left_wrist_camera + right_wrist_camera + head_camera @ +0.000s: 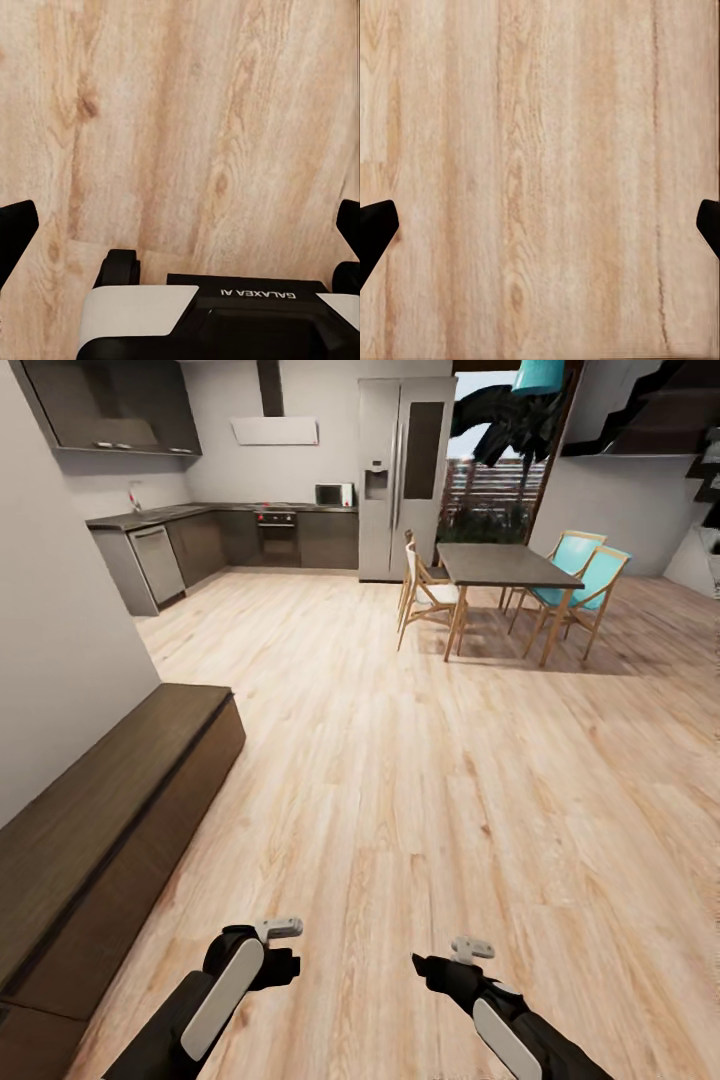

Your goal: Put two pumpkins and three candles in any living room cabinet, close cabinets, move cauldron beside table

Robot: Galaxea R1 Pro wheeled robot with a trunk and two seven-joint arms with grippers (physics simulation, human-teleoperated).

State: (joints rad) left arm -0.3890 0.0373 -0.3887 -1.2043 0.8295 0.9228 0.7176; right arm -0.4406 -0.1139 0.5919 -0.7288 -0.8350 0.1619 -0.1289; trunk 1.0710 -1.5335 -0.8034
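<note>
Low dark-brown cabinet (110, 810) along the left wall (fronts all shut), left claw (285, 950) and right claw (450, 957) both spread, empty, hanging over bare wood floor (420, 780), dining table (505, 565) far off

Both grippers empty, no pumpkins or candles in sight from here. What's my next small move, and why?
Probably turn the base to look for the items. The left gripper and right gripper hang open over bare wood floor, holding nothing. The cabinet along the left wall looks closed with nothing on its top. Ahead are only the kitchen and the dining table, so scanning elsewhere seems wiser than driving on.
</note>
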